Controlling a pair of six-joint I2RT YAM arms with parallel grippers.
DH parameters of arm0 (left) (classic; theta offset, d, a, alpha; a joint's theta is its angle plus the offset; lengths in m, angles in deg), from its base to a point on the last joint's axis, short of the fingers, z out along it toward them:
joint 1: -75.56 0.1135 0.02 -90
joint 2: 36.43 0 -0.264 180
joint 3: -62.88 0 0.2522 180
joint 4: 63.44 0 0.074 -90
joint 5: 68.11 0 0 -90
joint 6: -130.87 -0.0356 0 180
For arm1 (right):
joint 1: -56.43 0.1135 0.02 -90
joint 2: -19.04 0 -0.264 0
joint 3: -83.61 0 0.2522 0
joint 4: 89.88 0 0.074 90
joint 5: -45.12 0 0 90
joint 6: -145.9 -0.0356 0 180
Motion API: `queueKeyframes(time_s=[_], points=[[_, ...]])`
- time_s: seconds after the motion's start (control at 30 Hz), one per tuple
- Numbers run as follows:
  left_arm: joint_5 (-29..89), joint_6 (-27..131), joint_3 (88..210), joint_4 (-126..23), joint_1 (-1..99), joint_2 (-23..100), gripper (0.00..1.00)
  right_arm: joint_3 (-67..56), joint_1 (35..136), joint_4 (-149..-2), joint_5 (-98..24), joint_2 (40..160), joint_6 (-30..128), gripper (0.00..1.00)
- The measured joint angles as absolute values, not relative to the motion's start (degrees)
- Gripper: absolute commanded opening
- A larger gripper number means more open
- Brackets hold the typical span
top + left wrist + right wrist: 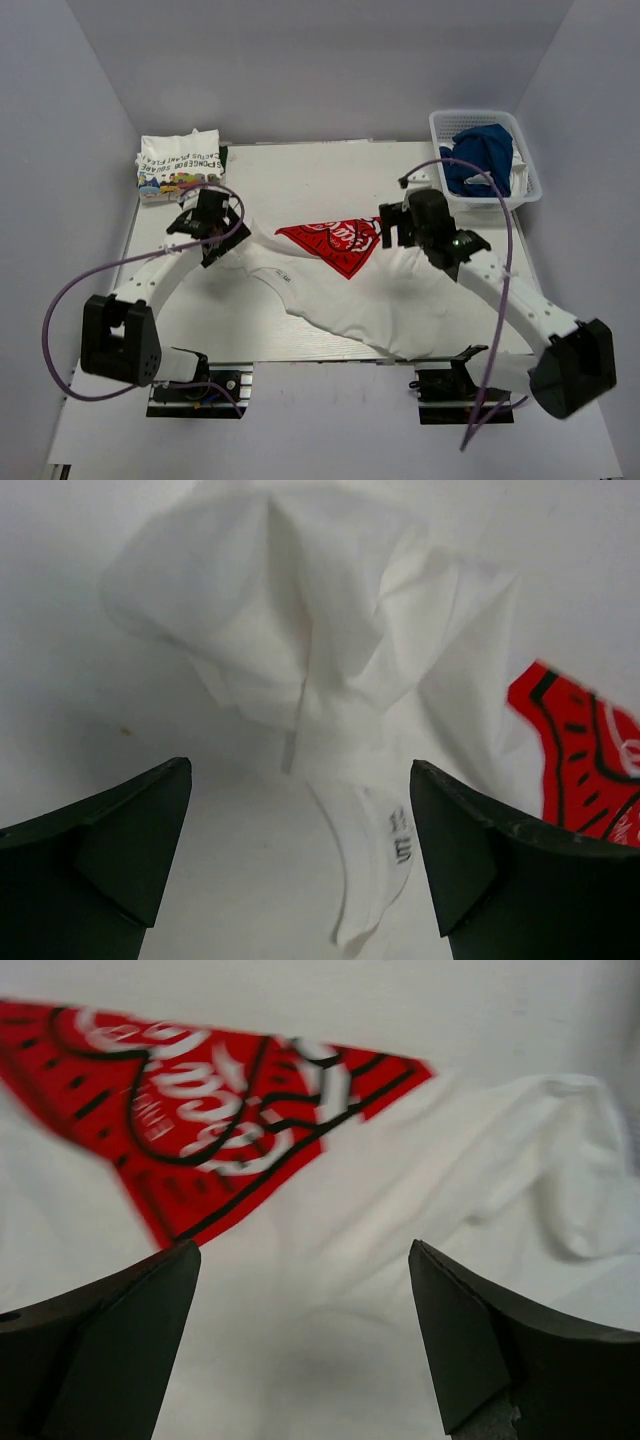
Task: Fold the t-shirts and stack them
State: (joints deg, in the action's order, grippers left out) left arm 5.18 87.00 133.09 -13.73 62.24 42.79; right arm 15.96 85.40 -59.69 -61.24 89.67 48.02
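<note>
The white t-shirt with the red Coca-Cola print (335,243) lies crumpled and spread across the middle of the table. My left gripper (222,240) is open and empty over its left end. In the left wrist view (300,780) it hovers above the collar with its label (385,850) and a bunched sleeve (290,610). My right gripper (385,232) is open and empty at the print's right corner. In the right wrist view (305,1260) it sits above white cloth just below the red print (210,1120). The cartoon-print t-shirt (180,165) lies folded at the back left. The blue t-shirt (478,155) is bunched in a basket.
A white plastic basket (530,165) stands at the back right, on the table's corner. Grey walls enclose the table on the left, back and right. Purple cables loop from both arms over the table's sides.
</note>
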Motion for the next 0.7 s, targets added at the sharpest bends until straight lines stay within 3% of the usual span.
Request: queueKeyframes(time_s=[0.13, 0.3, 0.37, 0.47, 0.53, 0.7], points=[[12.9, 86.3, 124.7, -16.6, 61.8, 39.5, 1.0, 20.4, 94.0, -57.9, -54.5, 84.0, 46.4, 0.9], [18.0, 85.8, 121.2, -20.0, 60.1, 42.9, 1.0, 26.8, 103.8, -54.9, -51.8, 86.1, 42.6, 0.9], [18.2, 85.8, 121.5, -20.9, 59.7, 45.2, 0.95, 29.0, 106.9, -53.0, -51.8, 87.2, 41.0, 0.9], [18.1, 85.9, 121.6, -22.0, 59.4, 48.5, 0.82, 30.6, 110.1, -51.1, -51.8, 87.6, 39.2, 0.9], [18.1, 86.2, 121.8, -22.8, 59.3, 49.1, 0.66, 30.8, 111.6, -50.6, -52.2, 87.7, 38.1, 0.9], [18.1, 86.6, 121.8, -24.6, 59.3, 50.7, 0.38, 30.7, 115.5, -49.4, -54.4, 91.9, 35.8, 0.9]])
